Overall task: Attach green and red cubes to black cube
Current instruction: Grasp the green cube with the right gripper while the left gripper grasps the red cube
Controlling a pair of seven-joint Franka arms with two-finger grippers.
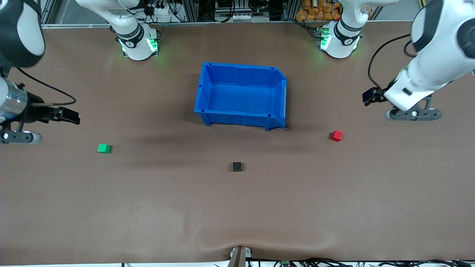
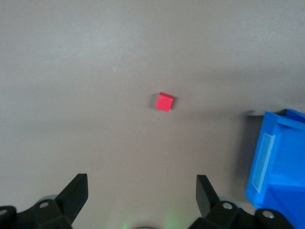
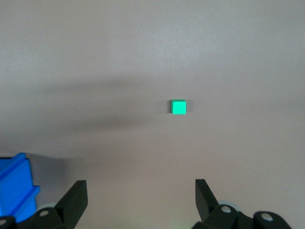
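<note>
The black cube (image 1: 237,167) sits alone on the brown table, nearer the front camera than the blue bin. The green cube (image 1: 104,148) (image 3: 178,107) lies toward the right arm's end, the red cube (image 1: 336,135) (image 2: 165,102) toward the left arm's end. My right gripper (image 1: 16,137) (image 3: 140,186) hangs open high over bare table at its own end, the green cube apart from it and nothing between its fingers. At the other end, my left gripper (image 1: 413,114) (image 2: 141,183) is also open and empty, high over bare table a little way from the red cube.
A blue open bin (image 1: 237,115) (image 2: 281,162) (image 3: 16,186) stands at mid-table, between the two arm bases and the black cube. A small clamp (image 1: 239,256) sits on the table's edge nearest the front camera. Cables and clutter lie past the edge by the bases.
</note>
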